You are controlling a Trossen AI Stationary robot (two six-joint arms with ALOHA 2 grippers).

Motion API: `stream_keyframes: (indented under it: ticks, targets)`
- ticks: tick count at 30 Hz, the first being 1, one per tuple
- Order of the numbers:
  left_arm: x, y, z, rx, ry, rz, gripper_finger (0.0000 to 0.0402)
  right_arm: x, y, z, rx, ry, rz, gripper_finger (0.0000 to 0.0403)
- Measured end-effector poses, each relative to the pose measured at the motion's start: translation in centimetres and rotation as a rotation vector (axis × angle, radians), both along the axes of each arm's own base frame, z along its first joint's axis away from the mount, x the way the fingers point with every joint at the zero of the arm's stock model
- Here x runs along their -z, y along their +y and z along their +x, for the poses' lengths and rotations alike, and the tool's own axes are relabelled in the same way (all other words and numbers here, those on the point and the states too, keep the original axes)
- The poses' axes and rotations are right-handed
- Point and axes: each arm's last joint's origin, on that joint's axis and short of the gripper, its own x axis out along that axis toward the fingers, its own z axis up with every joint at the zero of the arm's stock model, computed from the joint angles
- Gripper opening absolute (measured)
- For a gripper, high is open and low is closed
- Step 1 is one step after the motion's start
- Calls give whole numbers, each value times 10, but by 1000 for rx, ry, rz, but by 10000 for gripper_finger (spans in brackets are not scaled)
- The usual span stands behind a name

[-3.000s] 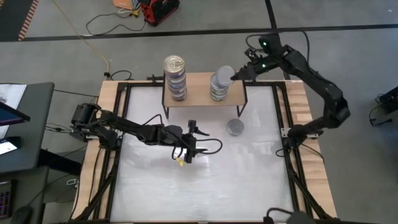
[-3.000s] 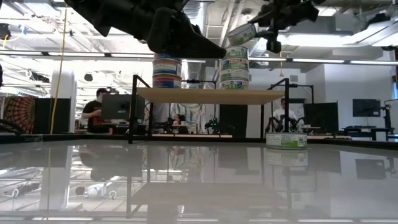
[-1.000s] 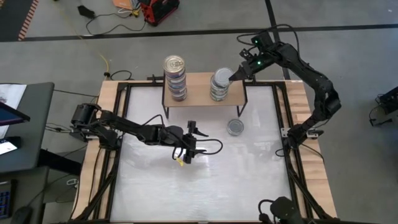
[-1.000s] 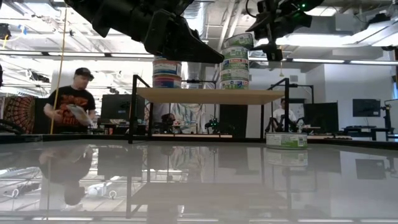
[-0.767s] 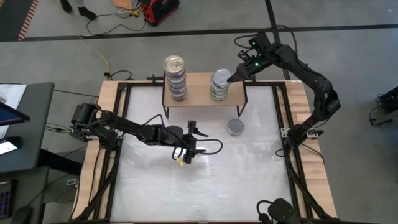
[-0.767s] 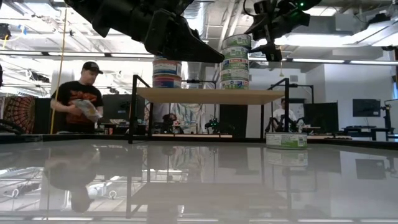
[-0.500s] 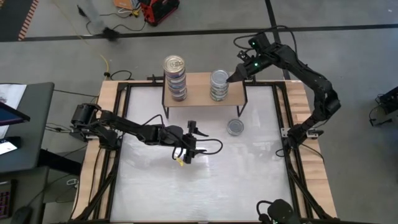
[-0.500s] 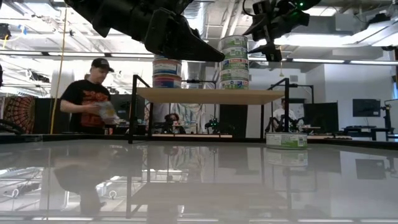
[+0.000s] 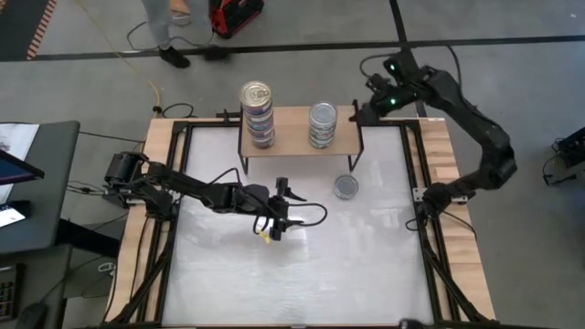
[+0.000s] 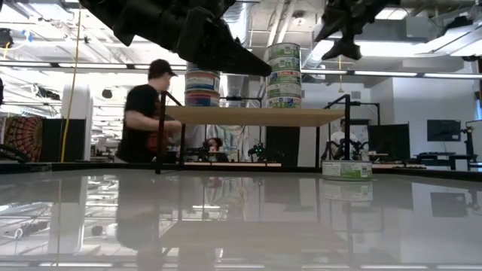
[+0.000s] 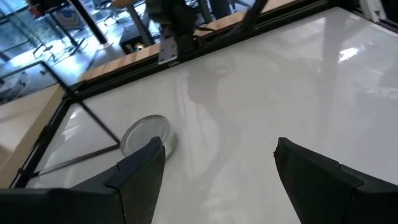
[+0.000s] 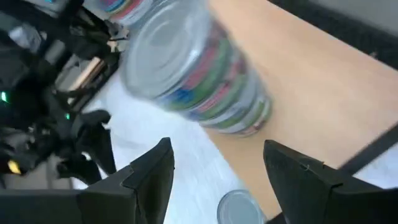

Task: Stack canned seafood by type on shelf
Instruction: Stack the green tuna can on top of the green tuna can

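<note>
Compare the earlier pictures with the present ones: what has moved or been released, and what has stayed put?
The right gripper set a tilted silver-lidded tin flat on top of the silver-lidded stack, let go, and drew back past the shelf end, open and empty. A person walked across behind the table. The left gripper, the gold-lidded stack and the single tin on the table stayed put.

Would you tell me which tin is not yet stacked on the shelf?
The lone silver-lidded tin lying on the white table, in front of the shelf near its right leg; all others sit in two stacks.
</note>
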Motion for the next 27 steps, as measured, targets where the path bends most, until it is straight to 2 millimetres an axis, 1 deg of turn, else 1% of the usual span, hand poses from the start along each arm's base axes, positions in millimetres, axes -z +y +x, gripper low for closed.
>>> stream_keyframes:
  ticks: [2, 4, 7, 12, 15, 18, 20, 22, 27]
  targets:
    - [0, 4, 0, -17, -1, -15, 290, 4, 18, -3, -22, 3, -36, 271]
    - [0, 6, 1, -31, -2, -26, 290, 13, 35, -5, -47, 4, -50, 271]
    - [0, 6, 1, -41, -6, -25, 290, 34, 63, -8, -87, 24, -82, 271]
    - [0, 0, -1, -104, -4, 9, 290, 77, 112, -10, -84, 106, -167, 271]
    - [1, -5, -2, -129, 6, 18, 290, 93, 135, -12, -67, 163, -268, 270]
    - [4, -10, -4, -117, 38, 2, 290, 107, 157, -11, -79, 217, -358, 270]
    - [7, -14, -5, -111, 61, -12, 290, 118, 167, -9, -95, 244, -367, 270]
    - [8, -17, -6, -111, 71, -31, 290, 129, 174, -4, -87, 262, -362, 270]
    - [7, -21, -6, -125, 61, -96, 290, 165, 178, 8, -79, 363, -348, 270]
